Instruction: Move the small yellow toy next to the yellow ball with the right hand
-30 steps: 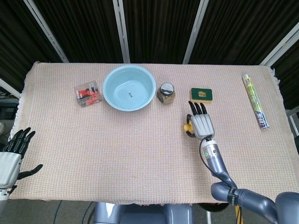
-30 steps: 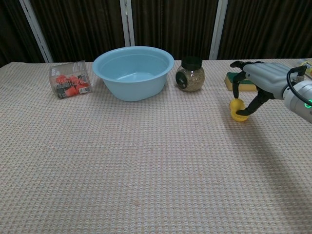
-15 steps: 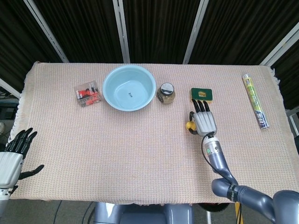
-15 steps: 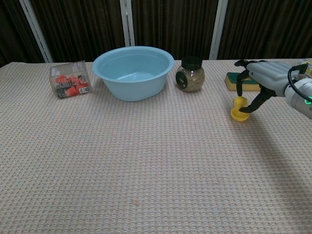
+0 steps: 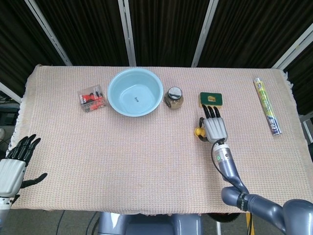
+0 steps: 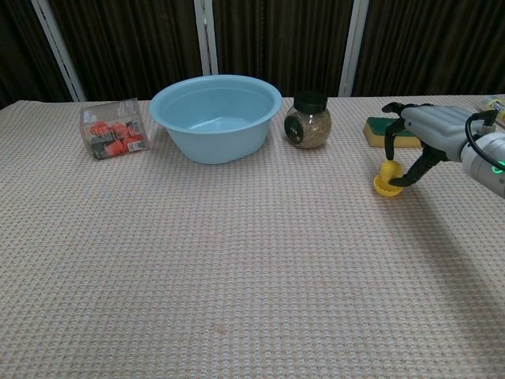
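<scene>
The small yellow toy [image 6: 387,178] sits right of centre on the woven cloth, seen in the head view as a yellow spot [image 5: 198,131] beside my right hand [image 5: 213,126]. My right hand [image 6: 430,130] reaches over it from the right and pinches it between the thumb and a finger. The toy leans a little, and I cannot tell whether its base still touches the cloth. No yellow ball shows in either view. My left hand [image 5: 12,166] hangs off the table's front left corner, fingers spread and holding nothing.
Along the back stand a light blue bowl [image 5: 135,91], a lidded jar of grains [image 5: 173,97], a green and yellow sponge [image 5: 210,99] just beyond the right hand, and a clear box of red pieces [image 5: 92,98]. A printed tube [image 5: 267,105] lies at the far right.
My right hand has shifted slightly to the right and away from me, fingers closing on the toy, which has tipped and moved a little with it. The left hand barely moved.
</scene>
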